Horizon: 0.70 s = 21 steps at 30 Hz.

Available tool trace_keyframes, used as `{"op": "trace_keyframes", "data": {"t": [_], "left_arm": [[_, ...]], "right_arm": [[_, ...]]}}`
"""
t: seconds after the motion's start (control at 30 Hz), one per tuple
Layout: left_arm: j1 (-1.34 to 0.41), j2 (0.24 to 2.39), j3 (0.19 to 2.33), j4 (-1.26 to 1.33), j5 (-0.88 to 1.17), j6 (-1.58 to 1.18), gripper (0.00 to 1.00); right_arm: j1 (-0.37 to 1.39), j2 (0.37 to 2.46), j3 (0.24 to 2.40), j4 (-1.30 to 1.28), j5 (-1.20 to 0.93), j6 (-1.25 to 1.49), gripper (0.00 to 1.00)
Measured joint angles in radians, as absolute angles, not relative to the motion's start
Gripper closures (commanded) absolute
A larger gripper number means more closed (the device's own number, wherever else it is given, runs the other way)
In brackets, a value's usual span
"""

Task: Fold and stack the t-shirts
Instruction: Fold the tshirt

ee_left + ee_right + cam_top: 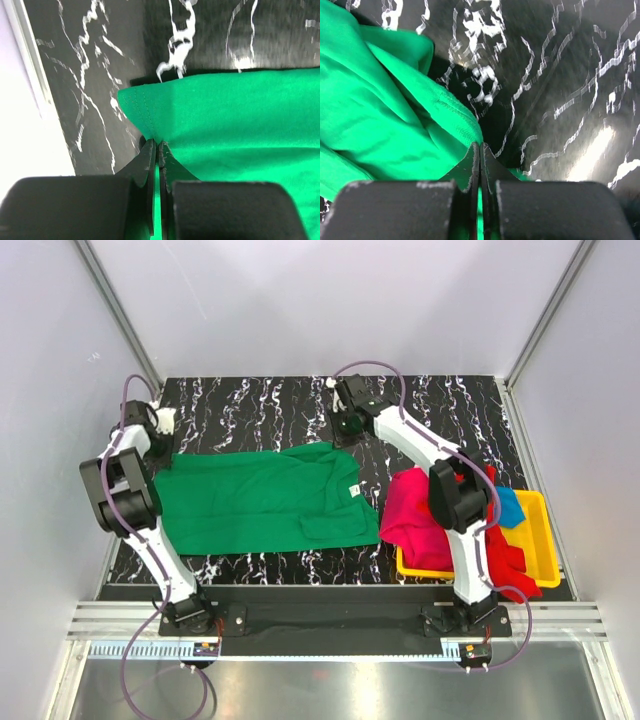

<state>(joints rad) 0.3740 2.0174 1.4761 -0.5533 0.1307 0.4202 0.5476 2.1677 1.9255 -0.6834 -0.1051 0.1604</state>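
A green t-shirt (262, 500) lies spread on the black marbled table (260, 405), left of centre. My left gripper (165, 443) is shut on its far left corner; in the left wrist view the hemmed corner of the green t-shirt (150, 105) is pinched at the left gripper (158, 146). At the shirt's far right corner my right gripper (346, 437) is shut too. In the right wrist view the right gripper (480, 147) clamps a fold of the green t-shirt (385, 120). A magenta-pink t-shirt (410, 512), a red t-shirt (512, 568) and a blue t-shirt (511, 507) are heaped at the right.
A yellow tray (545, 540) at the table's right side holds the heap of shirts, with the magenta one spilling over its left rim. White walls with metal frame posts (120, 310) close in the table on three sides.
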Motion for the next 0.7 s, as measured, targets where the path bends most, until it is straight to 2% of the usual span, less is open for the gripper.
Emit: {"op": "trace_keyframes", "data": {"t": [0.33, 0.4, 0.43, 0.47, 0.5, 0.6, 0.7], "left_arm": [[0.382, 1.822, 1.209, -0.563, 0.144, 0.496, 0.98], [0.385, 1.805, 1.201, -0.586, 0.148, 0.530, 0.67], [0.385, 1.801, 1.201, -0.595, 0.152, 0.545, 0.58], [0.385, 1.800, 1.201, -0.602, 0.154, 0.561, 0.39], [0.386, 1.798, 1.202, -0.614, 0.159, 0.579, 0.29], [0.392, 1.782, 1.204, -0.656, 0.182, 0.596, 0.25], [0.399, 1.755, 1.227, -0.664, 0.191, 0.588, 0.25]], "right_arm": [[0.559, 2.003, 1.551, -0.549, -0.107, 0.239, 1.00], [0.566, 2.000, 1.522, -0.538, -0.108, 0.247, 1.00], [0.570, 2.000, 1.511, -0.534, -0.108, 0.249, 1.00], [0.576, 2.000, 1.501, -0.529, -0.109, 0.251, 1.00], [0.580, 2.000, 1.496, -0.527, -0.112, 0.252, 1.00], [0.593, 2.000, 1.491, -0.519, -0.119, 0.256, 1.00], [0.597, 2.000, 1.491, -0.509, -0.124, 0.256, 1.00]]}}
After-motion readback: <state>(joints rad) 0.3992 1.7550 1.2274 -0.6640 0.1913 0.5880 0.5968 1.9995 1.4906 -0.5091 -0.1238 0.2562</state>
